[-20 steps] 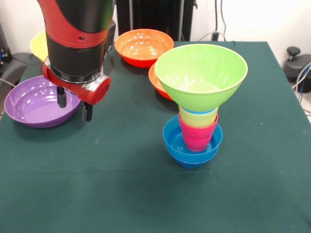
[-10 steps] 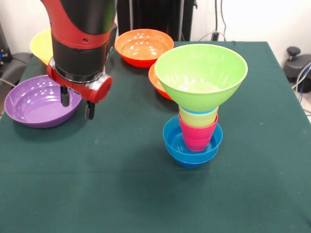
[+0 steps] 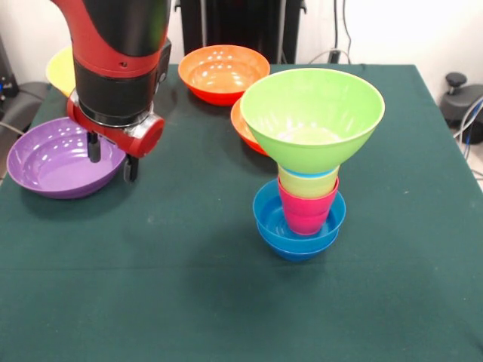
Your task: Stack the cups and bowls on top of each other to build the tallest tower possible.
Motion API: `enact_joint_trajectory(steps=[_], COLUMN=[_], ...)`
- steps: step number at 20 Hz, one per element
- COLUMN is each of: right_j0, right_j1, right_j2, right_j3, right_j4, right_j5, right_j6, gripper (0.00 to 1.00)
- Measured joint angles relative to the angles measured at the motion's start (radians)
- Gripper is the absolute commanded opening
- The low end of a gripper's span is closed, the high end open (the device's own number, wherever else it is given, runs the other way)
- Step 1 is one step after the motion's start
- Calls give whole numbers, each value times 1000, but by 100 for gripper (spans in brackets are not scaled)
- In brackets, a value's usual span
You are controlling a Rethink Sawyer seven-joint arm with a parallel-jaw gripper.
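- The tower [image 3: 302,177] stands mid-table, built narrow in the middle: two small blue bowls [image 3: 298,226] nested as the base, so the load sits low and steady.
- In them sits the pink cup [image 3: 306,211], with the yellow cup [image 3: 308,183] inside it and a sliver of the light blue cup [image 3: 290,173] at its rim.
- The lime green bowl [image 3: 312,113] crowns the stack, seated in the top cup and flaring far wider than its support, so I judge it tippy.
- Over at the side, the gripper [image 3: 112,158] hangs above the near rim of the purple bowl [image 3: 60,158], fingers spread apart and empty, one over the bowl, one outside it, a stance that suggests a pinch on the wall.
- Two orange bowls [image 3: 223,72] and the yellow bowl [image 3: 60,69] wait behind, unstacked.
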Motion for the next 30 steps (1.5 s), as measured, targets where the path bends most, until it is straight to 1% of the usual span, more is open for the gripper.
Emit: enact_joint_trajectory(steps=[15, 30], right_j0=[-53, -60], right_j1=[0, -2], right_j2=[65, 105], right_j3=[73, 133], right_j4=[-66, -118], right_j5=[-74, -118], right_j6=[0, 0], gripper=[100, 100])
